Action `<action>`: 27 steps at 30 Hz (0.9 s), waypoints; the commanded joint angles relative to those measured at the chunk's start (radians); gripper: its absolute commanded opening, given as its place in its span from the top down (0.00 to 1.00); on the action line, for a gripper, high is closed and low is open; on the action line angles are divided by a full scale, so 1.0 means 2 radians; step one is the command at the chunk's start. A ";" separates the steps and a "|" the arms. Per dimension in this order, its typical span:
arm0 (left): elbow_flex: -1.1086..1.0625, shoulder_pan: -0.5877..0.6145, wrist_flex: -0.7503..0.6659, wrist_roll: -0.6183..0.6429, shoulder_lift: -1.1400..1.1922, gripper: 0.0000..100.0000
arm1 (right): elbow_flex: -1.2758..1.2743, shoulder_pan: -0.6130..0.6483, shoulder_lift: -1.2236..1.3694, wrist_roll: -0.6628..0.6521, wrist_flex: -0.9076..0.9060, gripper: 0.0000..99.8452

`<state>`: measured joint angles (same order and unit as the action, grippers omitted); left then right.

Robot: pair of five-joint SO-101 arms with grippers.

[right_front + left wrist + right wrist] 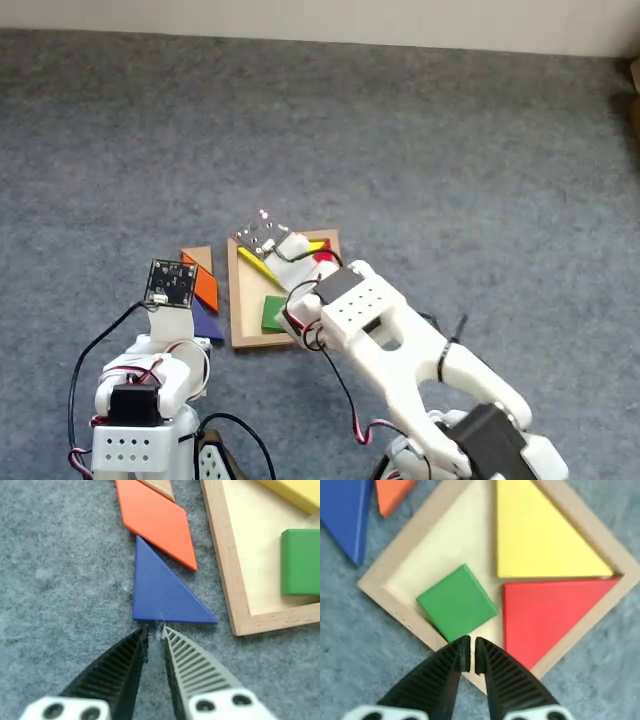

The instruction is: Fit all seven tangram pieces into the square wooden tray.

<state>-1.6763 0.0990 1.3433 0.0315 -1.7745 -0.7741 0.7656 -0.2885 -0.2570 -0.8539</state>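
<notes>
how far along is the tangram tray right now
Done: yellow triangle, red triangle and green square lie inside the wooden tray. In hand: nothing is held; the left end effector sits part open at the edge of the blue triangle, the right end effector shut by the green square. To go: blue triangle, orange parallelogram and tan piece, all on the carpet.

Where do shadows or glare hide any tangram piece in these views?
High view: soft even light, no glare; the right arm, not shadow, covers part of the tray. Left wrist view: blue triangle evenly lit. Right wrist view: green square, yellow triangle, red triangle: no glare.
</notes>
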 commanded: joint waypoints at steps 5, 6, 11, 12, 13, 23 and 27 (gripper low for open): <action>-0.010 0.000 0.002 0.002 -0.023 0.93 | -0.001 0.017 -0.016 0.074 0.109 0.97; -0.010 0.000 0.002 0.002 -0.023 0.93 | -0.007 0.019 -0.007 0.087 0.122 0.97; -0.010 0.000 0.002 0.002 -0.023 0.93 | -0.013 0.020 0.026 0.097 0.142 0.97; -0.010 0.000 0.002 0.002 -0.023 0.93 | -0.013 0.020 0.031 0.097 0.142 0.97; -0.010 0.000 0.002 0.002 -0.023 0.93 | -0.013 0.020 0.036 0.097 0.142 0.97; -0.010 0.000 0.002 0.002 -0.023 0.93 | -0.006 0.021 0.094 0.097 0.155 0.97; -0.010 0.000 0.002 0.002 -0.023 0.93 | -0.001 -0.005 0.100 0.097 0.160 0.97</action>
<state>-1.6763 0.0990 1.3433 0.0315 -1.7745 -0.8032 0.7963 -0.1089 -0.0698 -0.5455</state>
